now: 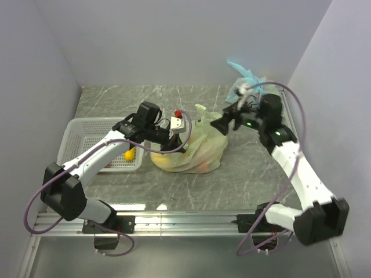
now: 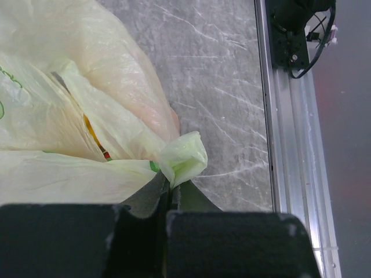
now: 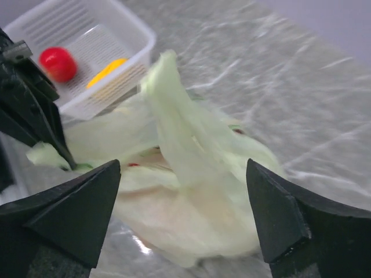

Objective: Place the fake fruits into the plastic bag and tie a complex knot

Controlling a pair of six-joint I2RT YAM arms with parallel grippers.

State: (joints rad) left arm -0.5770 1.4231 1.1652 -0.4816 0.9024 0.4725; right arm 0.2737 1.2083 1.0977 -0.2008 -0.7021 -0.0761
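Observation:
The pale yellow-green plastic bag lies at the table's middle, with fake fruits showing faintly orange through its skin. My left gripper is shut on a bunched handle end at the bag's left side. In the left wrist view the jaws pinch that green tuft, and an orange-red piece shows in a fold. The other handle stands upright and free. My right gripper hangs open just right of it. In the right wrist view its fingers straddle the bag, touching nothing. No knot shows.
A white slotted basket stands at the left with a yellow fruit in it, also seen as yellow fruit from the right wrist. A light blue tied bag lies at the back right. The aluminium rail runs along the near edge.

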